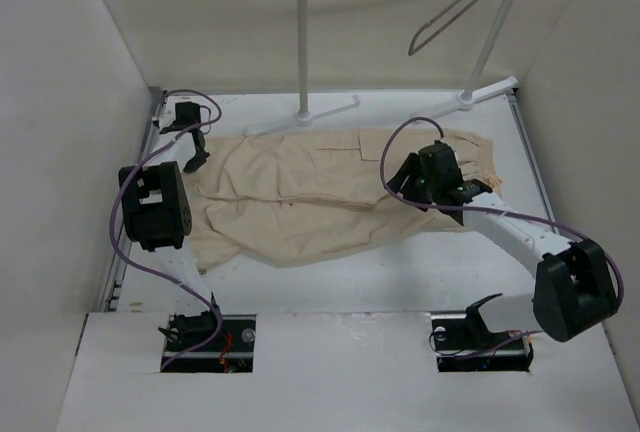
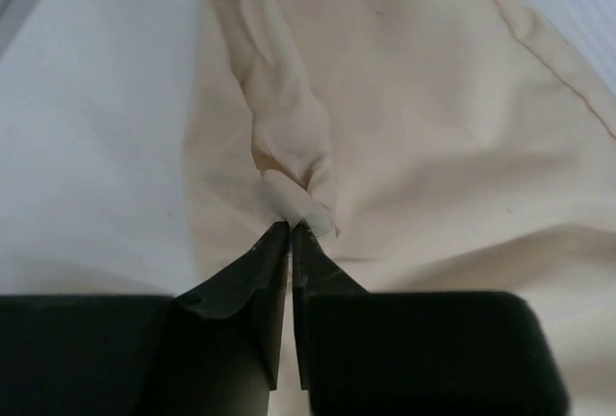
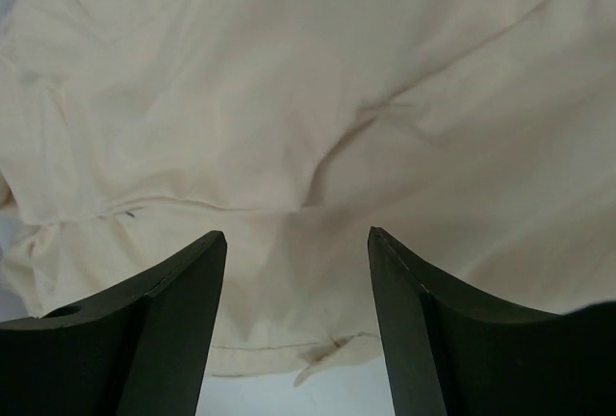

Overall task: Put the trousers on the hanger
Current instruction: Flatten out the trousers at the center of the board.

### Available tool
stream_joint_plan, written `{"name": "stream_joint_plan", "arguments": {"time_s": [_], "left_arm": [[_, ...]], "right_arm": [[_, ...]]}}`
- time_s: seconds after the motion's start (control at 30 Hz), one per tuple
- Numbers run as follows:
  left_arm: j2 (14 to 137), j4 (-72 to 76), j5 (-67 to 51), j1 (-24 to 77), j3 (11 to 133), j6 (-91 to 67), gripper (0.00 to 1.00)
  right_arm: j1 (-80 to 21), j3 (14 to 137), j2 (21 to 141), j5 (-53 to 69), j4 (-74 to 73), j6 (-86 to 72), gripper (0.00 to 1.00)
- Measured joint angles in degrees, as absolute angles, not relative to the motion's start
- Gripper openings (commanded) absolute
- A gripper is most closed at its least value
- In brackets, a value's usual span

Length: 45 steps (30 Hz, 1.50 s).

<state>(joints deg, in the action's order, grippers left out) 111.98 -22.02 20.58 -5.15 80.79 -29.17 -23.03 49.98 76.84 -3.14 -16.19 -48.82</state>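
The right arm (image 1: 510, 227) hides part of the trousers (image 1: 300, 197), which lie flat across the white desk (image 1: 400, 272) between pale walls (image 1: 60, 102). The hanger (image 1: 452, 17) hangs on the rack (image 1: 303, 42) behind. The left claw (image 2: 291, 230) pinches a trouser fold; the right claw (image 3: 297, 243) hovers spread wide over the cloth.

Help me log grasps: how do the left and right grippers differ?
The left gripper is shut, pinching a fold of the trousers; the right gripper is open, holding nothing. The left is at the leg end, the right nearer the waistband. Both are low over the cloth.
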Motion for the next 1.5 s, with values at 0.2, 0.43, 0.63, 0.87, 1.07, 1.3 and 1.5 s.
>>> {"name": "stream_joint_plan", "arguments": {"time_s": [0.2,0.43,0.63,0.87,1.07,1.3,1.5], "left_arm": [[104.0,-21.4,21.7,-13.5,72.6,-31.7,0.04],[91.2,-20.9,22.2,-26.8,60.1,-39.9,0.49],[81.3,-21.8,20.7,-28.2,51.6,-43.9,0.5],[55.8,-30.5,18.8,-19.7,40.5,-48.1,0.43],[43.3,-46.8,14.0,-17.7,31.2,-56.1,0.46],[42.6,-52.0,8.4,-15.6,27.3,-63.7,0.52],[49.4,-44.8,6.9,-15.9,24.5,-66.9,0.49]], "right_arm": [[-22.9,47.8,74.6,-1.4,-16.1,-49.3,0.68],[-22.9,47.0,69.7,0.5,-15.3,-48.2,0.71],[-22.9,42.3,67.9,2.4,-15.4,-47.2,0.34],[-26.4,39.3,62.0,5.0,-18.0,-46.4,0.28],[-31.7,38.2,57.4,5.8,-19.7,-45.7,0.35],[-34.5,37.5,57.4,6.5,-20.6,-45.2,0.45],[-34.7,37.5,58.3,6.5,-20.6,-44.9,0.48]]}}
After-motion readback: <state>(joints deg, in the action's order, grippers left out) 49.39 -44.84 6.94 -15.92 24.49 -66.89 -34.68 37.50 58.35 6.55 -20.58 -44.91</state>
